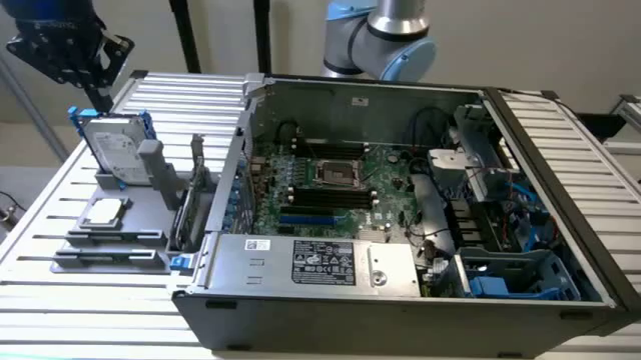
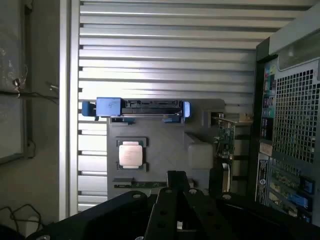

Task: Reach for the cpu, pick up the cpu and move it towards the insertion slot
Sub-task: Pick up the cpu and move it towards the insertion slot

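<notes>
The pincer [image 1: 100,97] is hanging with its tips together, gripping nothing, high over the far end of the grey holder [image 1: 145,214] that is sitting on the slatted table [image 1: 40,225]. The cpu [image 1: 105,212] is lying flat in a shallow seat on that holder, well apart from the pincer. In the exterior view it is sitting lower down and nearer the viewer, with the upright hard drive [image 1: 115,146] standing between the two. The gap is therefore running downward and past the hard drive.

In the wrist view the pincer [image 2: 176,176] is looking down at the cpu [image 2: 131,155], which is lying not straight under the tips but offset from them. The cpu is looking near-square, so no long axis is favouring one approach. Its top is showing silvery-white with a pale tan rim.

The slot [image 1: 338,174] is sitting inside the open case [image 1: 350,315], well off to the exterior view's right of the cpu.
</notes>
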Controlling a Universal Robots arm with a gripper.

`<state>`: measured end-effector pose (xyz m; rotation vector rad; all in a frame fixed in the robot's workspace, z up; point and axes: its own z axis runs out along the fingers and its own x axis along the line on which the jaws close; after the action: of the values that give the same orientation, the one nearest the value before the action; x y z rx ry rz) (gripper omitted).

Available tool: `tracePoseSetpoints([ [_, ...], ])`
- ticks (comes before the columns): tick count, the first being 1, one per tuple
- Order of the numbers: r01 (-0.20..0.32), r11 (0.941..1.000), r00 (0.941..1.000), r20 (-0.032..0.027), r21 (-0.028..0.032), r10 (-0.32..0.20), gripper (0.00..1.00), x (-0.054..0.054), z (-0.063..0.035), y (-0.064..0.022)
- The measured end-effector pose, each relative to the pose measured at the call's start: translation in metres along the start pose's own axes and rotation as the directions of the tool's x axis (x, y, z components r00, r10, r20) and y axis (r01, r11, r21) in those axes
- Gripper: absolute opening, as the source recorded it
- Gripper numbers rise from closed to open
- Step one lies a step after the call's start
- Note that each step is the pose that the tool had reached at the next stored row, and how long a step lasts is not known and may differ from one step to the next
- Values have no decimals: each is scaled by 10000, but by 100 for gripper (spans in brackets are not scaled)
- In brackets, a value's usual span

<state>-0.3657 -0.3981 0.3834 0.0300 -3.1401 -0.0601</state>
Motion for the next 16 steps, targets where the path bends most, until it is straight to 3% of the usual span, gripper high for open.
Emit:
tracePoseSetpoints([
  [16, -1, 10000, 10000, -2, 1, 1, 11, 3, -1, -2],
])
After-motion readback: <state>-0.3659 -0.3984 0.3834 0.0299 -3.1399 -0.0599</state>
